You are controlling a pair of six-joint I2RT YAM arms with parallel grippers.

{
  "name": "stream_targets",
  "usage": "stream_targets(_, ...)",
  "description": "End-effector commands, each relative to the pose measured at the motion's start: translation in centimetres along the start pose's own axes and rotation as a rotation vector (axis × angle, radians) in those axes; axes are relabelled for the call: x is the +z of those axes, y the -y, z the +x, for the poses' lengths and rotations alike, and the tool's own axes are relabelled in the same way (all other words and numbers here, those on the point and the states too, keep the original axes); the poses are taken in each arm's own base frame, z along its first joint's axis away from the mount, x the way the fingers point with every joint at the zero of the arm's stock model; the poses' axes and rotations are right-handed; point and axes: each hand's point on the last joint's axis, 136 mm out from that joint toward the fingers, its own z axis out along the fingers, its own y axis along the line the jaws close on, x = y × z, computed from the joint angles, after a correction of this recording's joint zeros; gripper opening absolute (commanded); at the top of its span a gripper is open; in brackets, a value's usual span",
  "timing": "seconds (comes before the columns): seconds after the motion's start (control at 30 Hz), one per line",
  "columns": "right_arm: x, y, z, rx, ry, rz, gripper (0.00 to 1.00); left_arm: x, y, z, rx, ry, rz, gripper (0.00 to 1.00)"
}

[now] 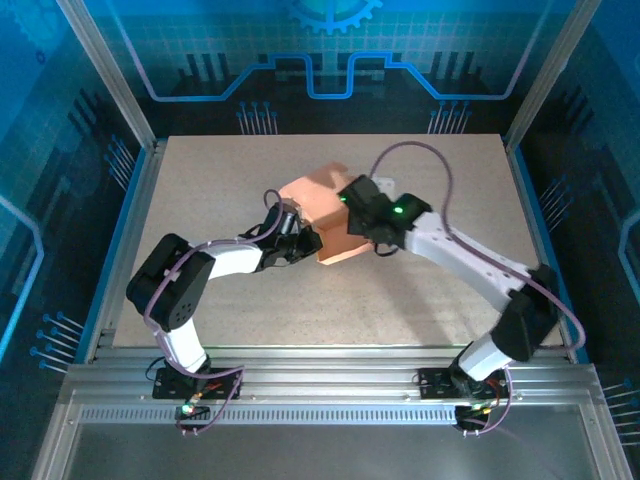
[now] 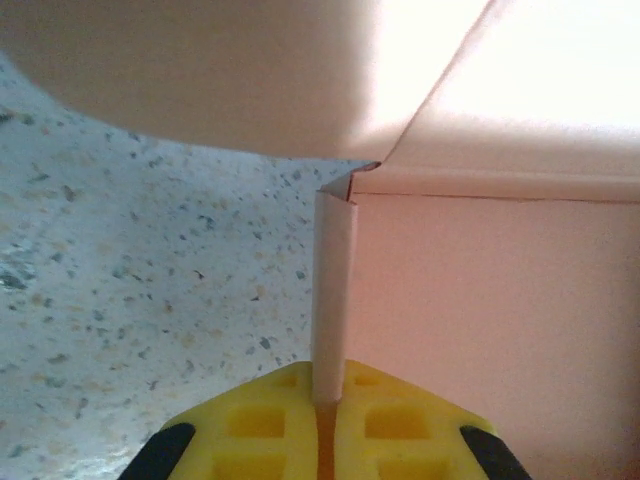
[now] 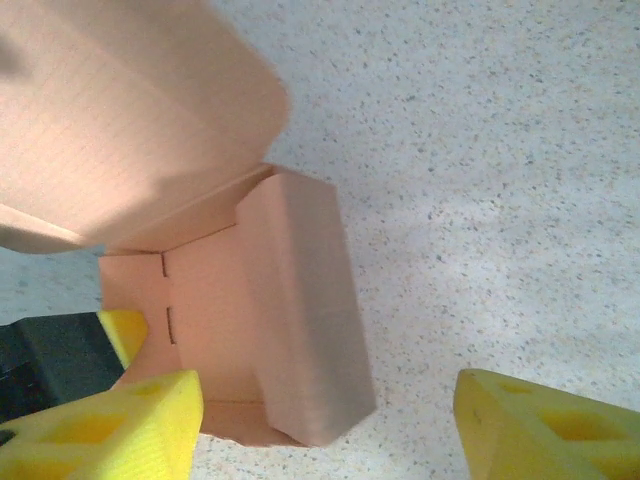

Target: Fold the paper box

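Note:
The paper box (image 1: 322, 212), salmon-orange and partly folded up, stands in the middle of the table. My left gripper (image 1: 298, 236) reaches it from the left. In the left wrist view its yellow fingers (image 2: 270, 425) are shut on the edge of a thin upright wall (image 2: 333, 290) of the box, next to the floor panel (image 2: 480, 300). My right gripper (image 1: 350, 205) hovers over the box's right side. Seen from the right wrist, it (image 3: 330, 425) stands open, its fingers (image 3: 120, 425) straddling a folded side wall (image 3: 300, 310) without touching it. A rounded lid flap (image 3: 130, 110) rises at the upper left.
The speckled tabletop (image 1: 400, 290) lies bare around the box. Metal frame posts (image 1: 135, 110) and blue panels border the table. The left gripper's yellow fingertip (image 3: 125, 330) shows at the box's left side in the right wrist view.

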Motion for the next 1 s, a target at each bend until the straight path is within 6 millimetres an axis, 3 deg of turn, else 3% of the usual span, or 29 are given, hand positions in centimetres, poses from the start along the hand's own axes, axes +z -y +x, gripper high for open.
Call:
stream_targets(0.0,1.1,-0.8,0.4,0.014,-0.033,-0.265,0.68,-1.0,1.7,-0.6,0.031,0.012,0.074,0.04)
stream_targets(0.07,2.1,-0.8,1.4,0.053,-0.09,-0.443,0.68,-1.1,1.7,-0.7,0.047,0.009,0.077,0.05)
stream_targets(0.17,4.4,1.4,3.0,0.172,-0.167,-0.507,0.67,-1.3,1.7,-0.6,0.062,-0.008,0.097,0.05)
stream_targets(0.3,7.6,4.7,5.7,0.368,-0.249,-0.509,0.64,-1.9,1.2,-0.1,0.139,-0.047,0.081,0.06)
stream_targets(0.47,10.2,5.4,6.6,0.527,-0.3,-0.551,0.59,-3.1,2.2,-0.2,0.191,-0.042,0.137,0.05)
stream_targets(0.6,10.8,3.1,6.5,0.499,-0.353,-0.633,0.53,-3.0,3.7,0.1,0.184,-0.067,0.21,0.07)
stream_targets(0.83,9.0,-2.6,5.1,0.423,-0.375,-0.882,0.48,-2.3,4.3,0.4,0.179,-0.077,0.213,0.06)
stream_targets(0.97,8.4,-4.5,5.0,0.404,-0.399,-0.977,0.48,-2.1,4.3,0.5,0.19,-0.071,0.193,0.05)
